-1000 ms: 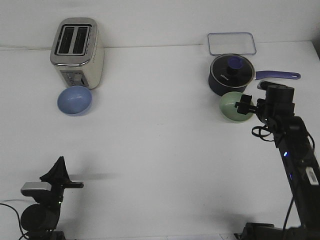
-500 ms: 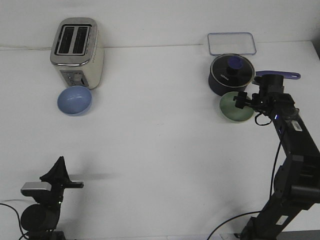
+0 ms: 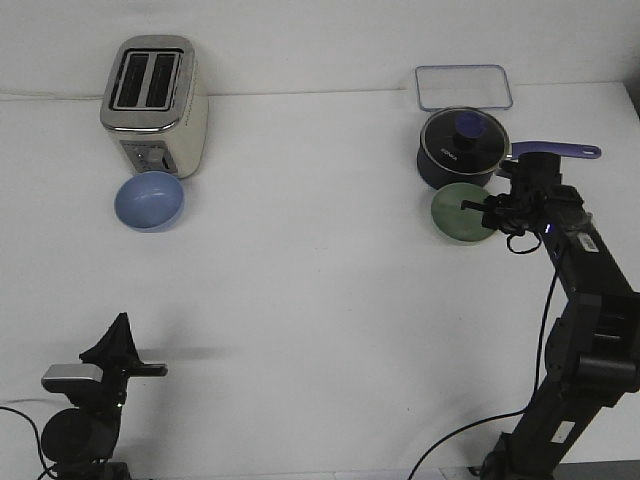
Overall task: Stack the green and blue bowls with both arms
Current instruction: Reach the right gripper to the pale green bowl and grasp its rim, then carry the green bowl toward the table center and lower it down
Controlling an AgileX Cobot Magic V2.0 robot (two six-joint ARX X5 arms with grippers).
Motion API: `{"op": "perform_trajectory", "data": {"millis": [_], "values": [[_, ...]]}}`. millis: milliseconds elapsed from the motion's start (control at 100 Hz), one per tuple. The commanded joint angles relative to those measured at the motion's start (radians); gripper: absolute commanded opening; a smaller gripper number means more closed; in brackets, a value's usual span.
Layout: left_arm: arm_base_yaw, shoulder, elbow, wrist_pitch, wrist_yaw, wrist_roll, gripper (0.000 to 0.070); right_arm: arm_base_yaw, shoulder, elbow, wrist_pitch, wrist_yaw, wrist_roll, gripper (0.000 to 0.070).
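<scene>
The pale green bowl (image 3: 455, 214) sits just in front of the dark saucepan at the right and looks tipped a little toward me. My right gripper (image 3: 482, 208) is at the bowl's right rim, fingers closed on the rim. The light blue bowl (image 3: 149, 200) stands upright in front of the toaster at the left, with no gripper near it. My left gripper (image 3: 118, 345) is folded low at the near left edge, far from both bowls; its jaws are shut on nothing.
A silver toaster (image 3: 155, 102) stands right behind the blue bowl. A dark navy saucepan (image 3: 462, 148) with a lid and a long handle stands right behind the green bowl. A clear flat lid (image 3: 463, 87) lies at the back right.
My right arm has straightened and its gripper has settled onto the green bowl's right rim. The green bowl has shifted slightly left and tipped. The left arm has not moved.
</scene>
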Motion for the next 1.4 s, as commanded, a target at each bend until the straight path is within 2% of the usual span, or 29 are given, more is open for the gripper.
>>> {"op": "perform_trajectory", "data": {"millis": [0, 150, 390, 610, 740, 870, 1070, 1140, 1390], "values": [[0.0, -0.001, -0.019, 0.016, 0.001, 0.014, 0.0014, 0.0, 0.015, 0.015, -0.021, 0.006, -0.014, 0.0], [0.0, -0.001, -0.019, 0.016, 0.001, 0.014, 0.0015, 0.0, -0.052, 0.015, -0.072, -0.007, -0.031, 0.0], [0.0, -0.001, -0.019, 0.016, 0.001, 0.014, 0.0015, 0.019, -0.256, 0.015, -0.129, -0.163, -0.027, 0.0], [0.0, -0.001, -0.019, 0.016, 0.001, 0.014, 0.0015, 0.151, -0.431, -0.047, -0.16, -0.254, -0.027, 0.0], [0.0, -0.001, -0.019, 0.016, 0.001, 0.014, 0.0014, 0.305, -0.508, -0.173, -0.102, -0.251, 0.026, 0.0], [0.0, -0.001, -0.019, 0.016, 0.001, 0.014, 0.0015, 0.479, -0.537, -0.323, 0.039, -0.238, 0.122, 0.0], [0.0, -0.001, -0.019, 0.016, 0.001, 0.014, 0.0014, 0.695, -0.509, -0.446, 0.151, -0.12, 0.185, 0.0], [0.0, -0.001, -0.019, 0.016, 0.001, 0.014, 0.0015, 0.74, -0.484, -0.451, 0.152, -0.09, 0.185, 0.0], [0.0, -0.001, -0.019, 0.017, 0.001, 0.014, 0.0014, 0.794, -0.366, -0.451, 0.126, -0.093, 0.174, 0.0]]}}
